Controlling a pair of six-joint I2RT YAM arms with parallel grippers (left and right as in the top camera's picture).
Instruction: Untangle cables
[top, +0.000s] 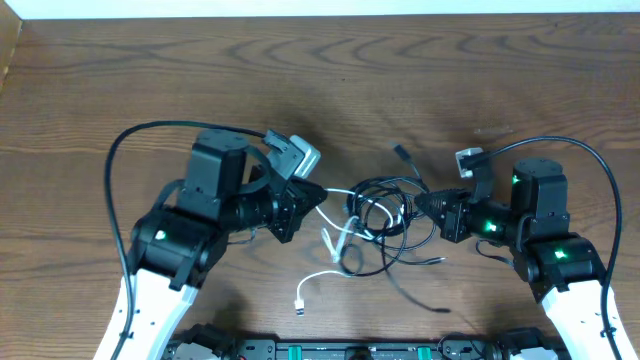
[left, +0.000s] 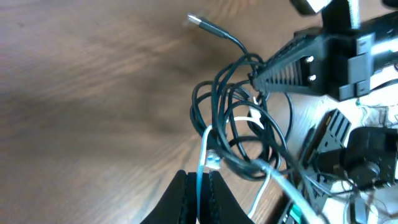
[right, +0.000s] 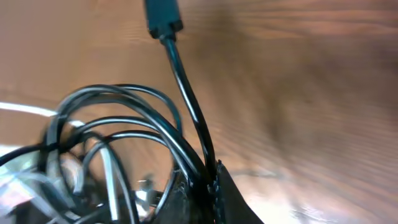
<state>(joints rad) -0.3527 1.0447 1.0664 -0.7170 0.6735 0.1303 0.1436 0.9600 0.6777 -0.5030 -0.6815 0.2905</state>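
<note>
A tangle of thin black cables (top: 385, 215) hangs in the air over the table's middle, knotted with a short white cable (top: 325, 272). My left gripper (top: 318, 196) is shut on the white cable (left: 200, 163), which runs up between its fingers (left: 199, 186) into the black loops (left: 239, 118). My right gripper (top: 420, 203) is shut on a black cable (right: 186, 93) that leads up to a black plug (right: 163, 17). A free black plug (top: 402, 153) points to the back; a white plug (top: 300, 305) is near the front.
The brown wooden table (top: 320, 80) stretches behind the tangle. A thick black arm wire (top: 150, 135) arcs over my left arm and another (top: 590, 160) over my right arm. The table's front edge carries a black rail (top: 350, 350).
</note>
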